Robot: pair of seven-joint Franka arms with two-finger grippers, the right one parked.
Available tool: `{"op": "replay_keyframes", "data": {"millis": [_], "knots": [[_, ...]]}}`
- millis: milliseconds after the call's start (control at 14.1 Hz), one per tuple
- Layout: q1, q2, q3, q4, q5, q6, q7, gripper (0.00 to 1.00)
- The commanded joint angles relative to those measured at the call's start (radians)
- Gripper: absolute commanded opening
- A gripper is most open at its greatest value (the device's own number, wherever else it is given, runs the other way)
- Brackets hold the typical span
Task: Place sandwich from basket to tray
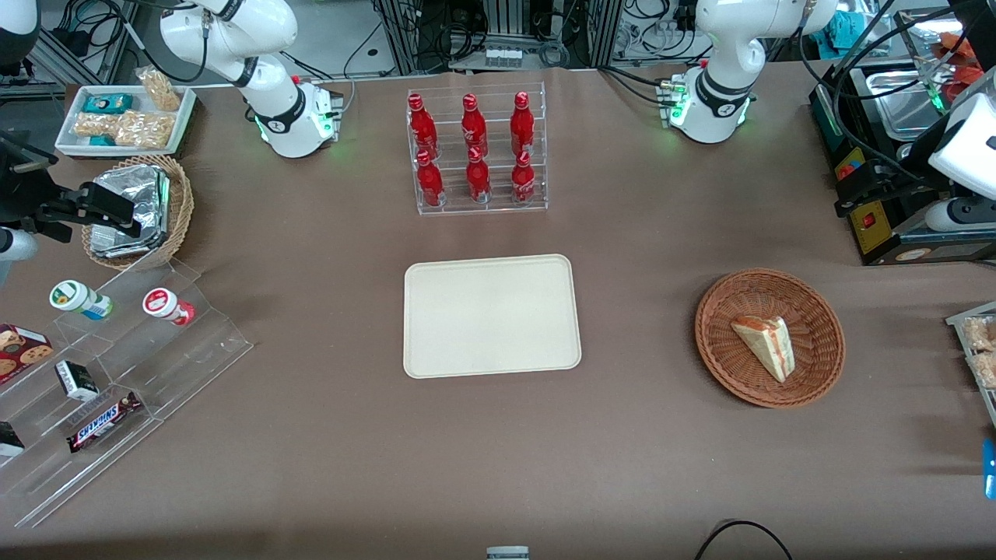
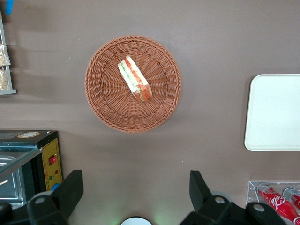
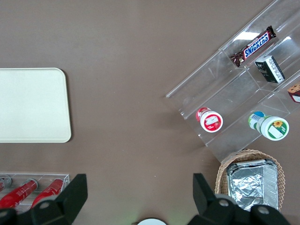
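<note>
Sandwich (image 1: 766, 345) lies in basket (image 1: 769, 337), right of frame center. Likely soft and light: pinch gently across the bread faces. Tool (image 2: 136, 199) hovers spread apart, empty; tray (image 1: 491, 315) bare.

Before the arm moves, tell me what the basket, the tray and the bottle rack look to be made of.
The basket: reddish-brown woven wicker, ridged weave visible, holding the sandwich. The tray: smooth matte cream, probably plastic. The bottle rack: clear, glossy, likely acrylic, with the table showing through it. The gripper is open, above the table beside the basket.
</note>
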Motion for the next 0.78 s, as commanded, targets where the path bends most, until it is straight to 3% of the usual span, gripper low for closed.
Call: {"op": "replay_keyframes", "data": {"millis": [0,708], "knots": [[-0.007,0.010,-0.005,0.017,0.016,-0.012,0.011,1.00],[-0.006,0.008,-0.015,0.013,0.016,-0.022,0.011,1.00]]}}
